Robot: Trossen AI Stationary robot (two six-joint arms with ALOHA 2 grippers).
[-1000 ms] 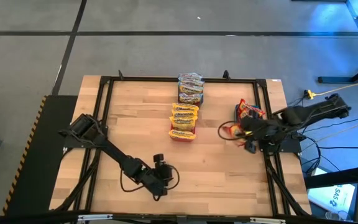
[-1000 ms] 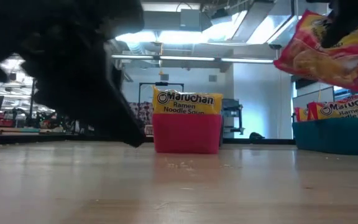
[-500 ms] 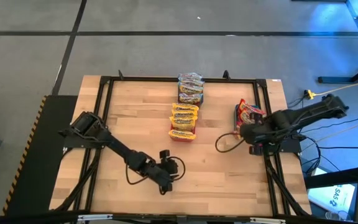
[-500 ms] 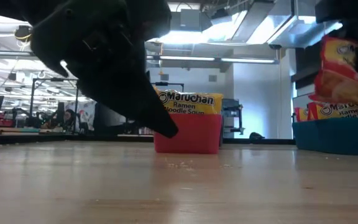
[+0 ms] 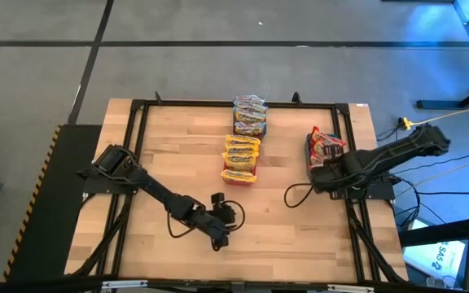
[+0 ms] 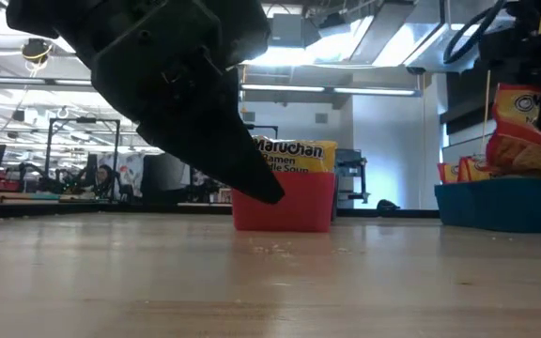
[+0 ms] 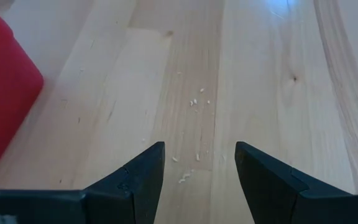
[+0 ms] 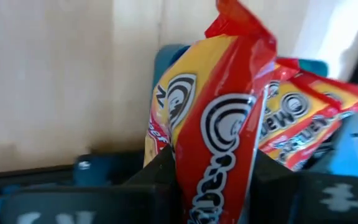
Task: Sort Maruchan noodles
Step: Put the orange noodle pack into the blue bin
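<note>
Right gripper [image 8: 213,186]: closed on a red-and-yellow noodle packet [image 8: 219,124], fingers pressed to either side of it, packet standing on edge between them. Positioned over the teal bin [image 5: 309,148] at the right edge of the table [image 5: 177,155]. Just beyond the held packet: more red-and-yellow packets [image 8: 303,121] standing in the same bin. From table height, held packet [image 6: 524,127] upright above the teal bin wall [image 6: 501,207].

Left gripper [image 7: 199,177]: fingers parted with a clear gap, nothing between them, bare wood and a few pale crumbs [image 7: 197,102] showing through the gap. Located low over the near middle of the table [image 5: 222,218]. Just ahead and to one side: corner of the red bin [image 7: 2,93]. From table height, dark bulk of this gripper partly covering the red bin [image 6: 289,202] and the yellow packet [image 6: 299,155] standing in it.

Farther from both grippers, along the table's centre line: red bin holding yellow packets with orange markings [image 5: 240,159]; beyond it, toward the far edge, a second group of packets with bluish markings [image 5: 250,115]; bin under this group too small to tell.

Black frame rails [image 5: 137,146] running around the tabletop.
</note>
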